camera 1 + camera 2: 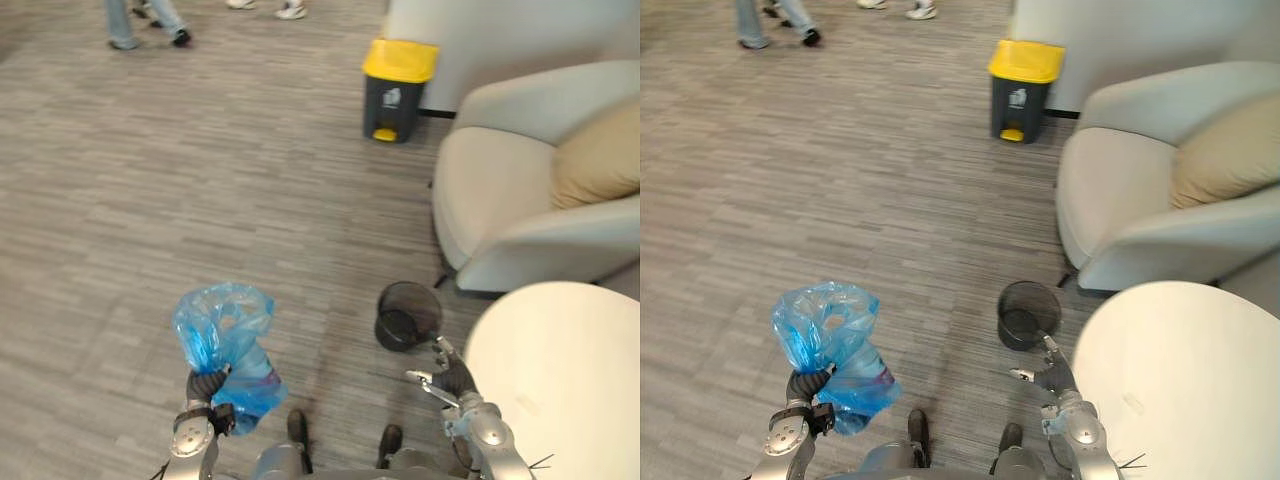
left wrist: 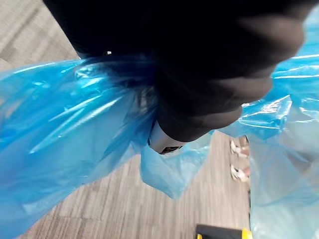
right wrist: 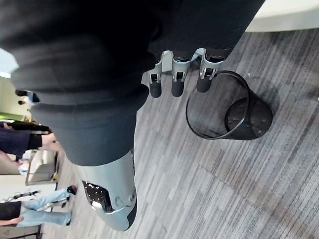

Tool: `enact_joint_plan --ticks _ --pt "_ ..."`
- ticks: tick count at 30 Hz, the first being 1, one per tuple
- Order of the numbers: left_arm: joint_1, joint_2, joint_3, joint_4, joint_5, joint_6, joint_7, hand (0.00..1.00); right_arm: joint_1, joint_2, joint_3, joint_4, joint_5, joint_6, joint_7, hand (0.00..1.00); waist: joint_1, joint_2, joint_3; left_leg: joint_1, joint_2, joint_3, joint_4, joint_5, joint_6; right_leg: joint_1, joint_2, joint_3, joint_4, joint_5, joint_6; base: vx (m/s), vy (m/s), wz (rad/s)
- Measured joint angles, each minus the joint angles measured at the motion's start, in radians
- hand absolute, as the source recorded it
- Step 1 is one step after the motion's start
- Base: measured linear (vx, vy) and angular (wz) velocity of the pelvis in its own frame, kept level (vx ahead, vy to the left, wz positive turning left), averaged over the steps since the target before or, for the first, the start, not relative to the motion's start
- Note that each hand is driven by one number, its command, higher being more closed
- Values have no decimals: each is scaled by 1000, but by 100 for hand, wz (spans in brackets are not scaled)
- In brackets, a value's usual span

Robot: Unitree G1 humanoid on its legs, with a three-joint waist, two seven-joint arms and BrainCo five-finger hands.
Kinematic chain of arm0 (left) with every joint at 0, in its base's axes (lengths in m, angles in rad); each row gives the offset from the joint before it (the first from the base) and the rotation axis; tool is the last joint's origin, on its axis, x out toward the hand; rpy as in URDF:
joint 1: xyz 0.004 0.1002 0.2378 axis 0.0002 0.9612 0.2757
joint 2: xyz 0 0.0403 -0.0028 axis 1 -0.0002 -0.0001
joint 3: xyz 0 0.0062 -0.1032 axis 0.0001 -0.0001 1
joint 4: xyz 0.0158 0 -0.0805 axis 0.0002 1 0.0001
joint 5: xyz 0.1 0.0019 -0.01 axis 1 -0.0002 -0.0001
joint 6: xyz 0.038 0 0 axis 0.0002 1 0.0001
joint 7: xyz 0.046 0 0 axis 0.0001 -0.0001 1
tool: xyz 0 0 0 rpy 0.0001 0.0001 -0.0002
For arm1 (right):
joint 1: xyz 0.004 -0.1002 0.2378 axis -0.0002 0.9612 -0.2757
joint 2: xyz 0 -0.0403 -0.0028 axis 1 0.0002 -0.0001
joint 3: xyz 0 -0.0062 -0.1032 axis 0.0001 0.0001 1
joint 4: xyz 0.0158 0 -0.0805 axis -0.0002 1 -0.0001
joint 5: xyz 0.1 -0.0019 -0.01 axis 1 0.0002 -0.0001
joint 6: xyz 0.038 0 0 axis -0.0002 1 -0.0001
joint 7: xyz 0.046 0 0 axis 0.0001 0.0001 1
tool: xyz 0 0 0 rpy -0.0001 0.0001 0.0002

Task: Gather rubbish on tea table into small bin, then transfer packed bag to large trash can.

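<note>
Left hand (image 1: pixel 205 383): clenched round the blue bag (image 1: pixel 225 335), held up off the floor (image 1: pixel 200 180).
Right hand (image 1: pixel 452 378): fingers loose, holding nothing.
Small black bin (image 1: pixel 407 315): on floor beside table (image 1: pixel 570 370).
Big yellow-lidded can (image 1: pixel 397 88): far off.

— What's underfoot here?
— Grey-brown carpet (image 1: pixel 200 180) in streaky planks, everywhere.
— And the furniture?
— A pale rounded armchair (image 1: pixel 500 190) on the right, a tan cushion (image 1: pixel 600 160) tucked in it, a pale wall (image 1: pixel 480 30) behind it. A round white table (image 1: pixel 560 370) stands just beside the chair, nearer us.
</note>
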Motion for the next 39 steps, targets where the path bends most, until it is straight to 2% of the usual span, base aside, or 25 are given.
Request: enact_joint_plan --ticks 3,6,7,8,9,10,11,12,15,17,20,21,22,24,26,27,30,31,32,33,34,35,36,38,39 --pt "39 -15 25 19 1 8 -15 100 -11 11 -13 25 -10 19 -25 0 27 -5 7 -21 -9 -15 87 -67 14 17 -37 -25 48 -51 27 93 86 29" --pt "96 -11 44 18 12 21 -26 100 -14 33 -30 58 -43 25 -36 0 28 -19 20 -56 -28 -9 250 -196 31 11 -118 -36 213 -165 69 211 197 34" --pt "109 -4 45 16 16 25 -30 100 -4 38 -31 65 -46 31 -35 0 28 -34 33 -53 -44 -21 293 -242 42 -11 -156 -6 331 -183 35 249 132 24" --pt "122 -3 45 15 30 30 -34 100 -8 39 -31 84 -44 40 -36 0 26 -32 42 -41 -53 -34 311 -270 58 -98 -184 95 518 -146 -27 195 102 21" --pt "123 -3 45 15 32 31 -36 100 -6 40 -31 88 -44 41 -36 0 23 -30 43 -28 -56 -41 310 -274 64 -127 -186 127 574 -126 -56 304 173 32" --pt "121 7 43 9 38 31 -40 100 0 48 -34 93 -41 42 -35 0 15 -26 57 0 -55 -69 308 -286 79 -192 -177 203 705 -113 -61 356 120 44" --pt "118 24 42 3 39 31 -40 100 7 63 -38 99 -36 43 -35 0 4 -25 71 30 -52 -93 295 -300 80 -227 -139 232 728 -191 -19 426 123 46" --pt "115 31 41 0 39 31 -40 100 7 68 -38 101 -33 43 -35 0 -3 -31 72 45 -52 -97 284 -306 79 -246 -123 237 723 -214 -19 358 19 31" --pt "63 57 24 -6 39 31 -41 100 3 74 -70 100 -18 43 -37 0 -7 -38 79 127 -54 -112 228 -335 54 -356 -57 206 590 -235 -15 367 -21 19" --pt "19 53 22 -6 39 29 -42 100 1 67 -90 107 -5 45 -44 0 -22 -28 84 185 -50 -124 188 -344 38 -397 -22 177 443 -197 -20 484 -64 39" --pt "10 59 12 -9 39 21 -43 100 27 69 -98 104 0 59 -50 0 -67 -43 73 279 -40 -132 196 -379 -32 -409 19 161 367 -29 -113 621 -151 63" --pt "8 26 4 -15 39 22 -43 100 38 55 -103 104 1 64 -51 0 -66 -10 76 252 11 -122 337 -379 -59 -388 47 143 424 -48 -140 811 -249 11" --pt "29 2 4 -47 39 22 -45 100 42 58 -101 74 1 63 -50 0 -51 13 82 183 75 -92 551 -306 -88 -342 82 138 417 -105 -160 816 -261 -24" --pt "53 -26 4 -60 39 22 -47 100 39 59 -100 34 2 63 -47 0 -35 38 90 73 162 -79 841 -166 -39 -249 145 163 379 -149 -184 757 -225 -66" --pt "50 -40 -5 -76 37 22 -58 100 43 60 -103 -14 3 62 -50 0 -12 28 97 9 191 -68 958 -199 -32 -118 187 209 297 -159 -196 669 -166 -66" --pt "51 -49 -7 -109 37 21 -69 100 42 60 -105 -49 4 61 -57 0 0 3 101 -33 182 -35 949 -219 -2 -37 187 247 234 -162 -197 611 -104 -61" --pt "53 -68 -10 -169 38 17 -87 100 28 57 -126 -94 14 56 -59 0 31 -15 103 -170 124 -7 764 -249 11 108 184 334 117 -167 -194 529 -26 -75" --pt "52 -67 -13 -177 38 16 -87 100 22 56 -133 -92 14 56 -60 0 43 -17 103 -189 101 -21 683 -247 9 126 178 360 105 -175 -186 633 112 -125" --pt "49 -68 -18 -181 38 16 -87 100 9 50 -142 -74 14 55 -61 0 60 -17 101 -217 32 -97 453 -218 -32 158 165 414 93 -209 -159 525 139 -110" --pt "53 -69 -19 -179 38 16 -87 100 -2 48 -144 -54 14 56 -60 0 59 -11 98 -211 9 -145 335 -188 -58 169 166 439 89 -223 -147 637 247 -145" --pt "74 -71 -23 -181 38 16 -85 100 -12 43 -142 -19 13 59 -62 0 63 15 79 -207 -4 -233 196 -122 -65 184 180 498 102 -271 -122 583 325 -172" --pt "90 -68 -25 -173 38 18 -84 100 -14 59 -139 14 12 60 -61 0 82 -7 59 -205 -17 -247 282 -50 -69 176 164 574 163 -339 -91 591 344 -184" --pt "96 -68 -25 -172 38 20 -83 100 -12 71 -137 20 10 63 -61 0 85 -24 49 -202 -29 -229 316 -64 -52 165 148 599 216 -356 -76 621 308 -162" --pt "97 -55 -31 -179 38 21 -85 100 1 100 -134 2 -1 63 -60 0 74 -62 47 -151 -23 -143 376 -144 -11 52 105 599 525 -350 35 561 227 -100" --pt "87 -46 -47 -179 38 22 -82 100 0 109 -129 2 -8 64 -59 0 61 -75 51 -88 -29 -108 381 -190 11 -53 77 586 763 -284 154 593 245 -68"
